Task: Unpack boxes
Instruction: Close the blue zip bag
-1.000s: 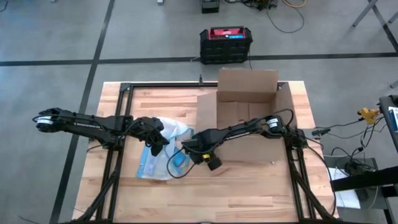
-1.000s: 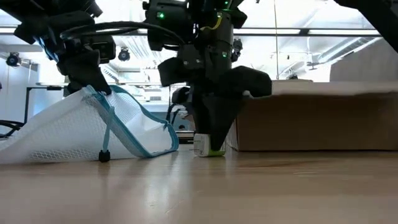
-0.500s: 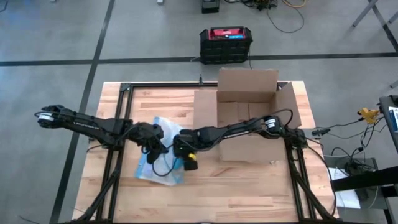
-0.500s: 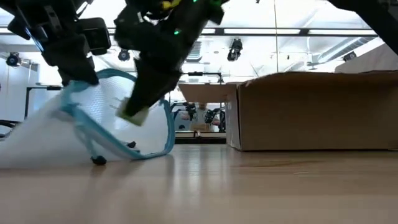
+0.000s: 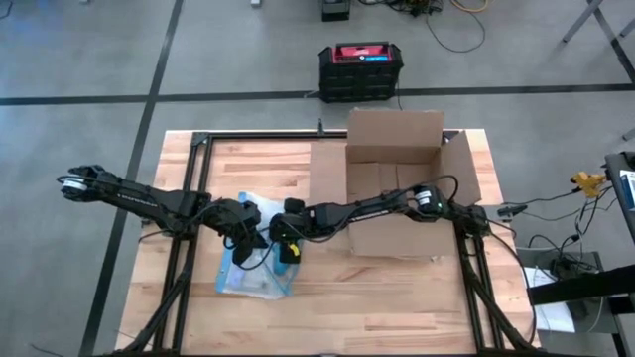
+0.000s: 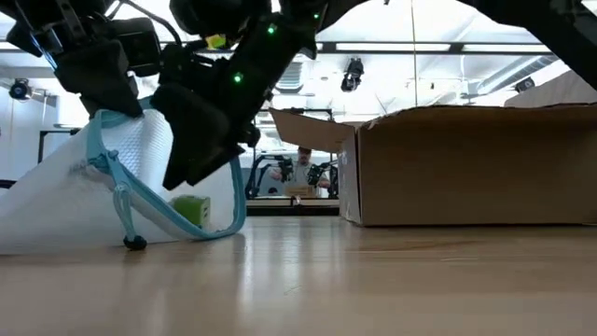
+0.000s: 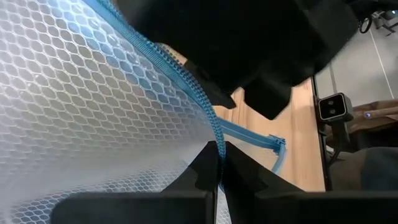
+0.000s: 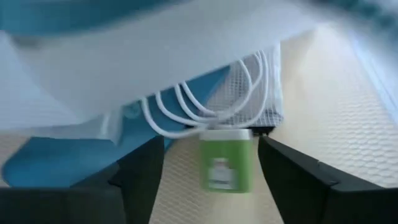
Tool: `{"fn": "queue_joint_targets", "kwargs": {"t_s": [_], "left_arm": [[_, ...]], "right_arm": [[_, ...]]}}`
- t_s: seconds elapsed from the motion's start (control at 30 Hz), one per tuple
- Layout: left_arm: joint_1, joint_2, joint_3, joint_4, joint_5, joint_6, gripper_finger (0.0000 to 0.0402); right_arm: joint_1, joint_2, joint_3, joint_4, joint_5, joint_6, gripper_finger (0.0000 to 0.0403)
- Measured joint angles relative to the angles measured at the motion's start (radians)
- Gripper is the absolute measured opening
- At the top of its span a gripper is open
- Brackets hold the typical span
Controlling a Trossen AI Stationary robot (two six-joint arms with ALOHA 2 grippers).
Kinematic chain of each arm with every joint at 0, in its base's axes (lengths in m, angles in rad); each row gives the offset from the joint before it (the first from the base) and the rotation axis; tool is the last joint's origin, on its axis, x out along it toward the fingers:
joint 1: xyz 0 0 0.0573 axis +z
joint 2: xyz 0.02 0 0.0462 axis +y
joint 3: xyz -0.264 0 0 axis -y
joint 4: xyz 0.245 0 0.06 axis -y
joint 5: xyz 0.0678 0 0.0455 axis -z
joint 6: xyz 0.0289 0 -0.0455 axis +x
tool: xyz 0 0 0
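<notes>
Two end effectors meet at the mesh bag (image 5: 253, 268) on the bench (image 5: 397, 297). The left end effector (image 7: 217, 163) is clenched on its blue zipper edge (image 7: 186, 78). Only the right wrist view shows the right end effector (image 8: 211, 180) spread, a green item (image 8: 225, 160) loose between its fingers. The cardboard box (image 5: 397, 183) sits far right, flaps open.

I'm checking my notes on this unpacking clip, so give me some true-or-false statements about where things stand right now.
1. The left hand is shut on the bag's blue zipper edge. True.
2. The right hand grips the green item. False: its fingers stand open on either side of the item.
3. The cardboard box has its flaps open. True.
4. The mesh bag lies inside the box. False: it is on the table beside the box.
</notes>
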Motion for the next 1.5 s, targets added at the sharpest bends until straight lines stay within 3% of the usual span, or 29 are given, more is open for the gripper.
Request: {"fn": "queue_joint_targets", "kwargs": {"t_s": [0.1,0.33,0.6,0.77,0.93,1.1,1.3,1.5], "left_arm": [[0.0,0.001,0.0,0.0,-0.001,0.001,0.0008],[-0.007,0.001,0.0,0.082,-0.1,0.085,0.0041],[-0.079,0.023,0.0,0.15,-0.103,-0.021,0.0133],[-0.245,0.089,0.0,0.208,-0.153,-0.204,0.0165],[-0.488,0.22,0.03,0.297,-0.352,-0.401,0.0161],[-0.651,0.399,0.15,0.165,-0.525,-0.491,0.0145],[-0.713,0.607,0.298,0.03,-0.689,-0.471,0.0151],[-0.714,0.792,0.433,0.034,-0.699,-0.266,0.0186]], "right_arm": [[0.001,-0.008,0.025,-0.096,-0.015,0.065,0.0265],[0.056,-0.075,0.143,-0.377,-0.259,0.087,0.0246],[0.189,-0.087,0.126,-0.491,-0.264,0.046,0.0192],[0.243,-0.077,0.062,-0.401,-0.268,0.036,0.0158],[0.281,-0.077,0.016,-0.353,-0.218,0.04,0.013],[0.297,-0.076,-0.015,-0.258,-0.13,0.133,0.0103],[0.321,-0.076,-0.015,-0.203,-0.08,0.311,0.0078],[0.346,-0.029,-0.017,-0.18,-0.087,0.45,0.0071]]}}
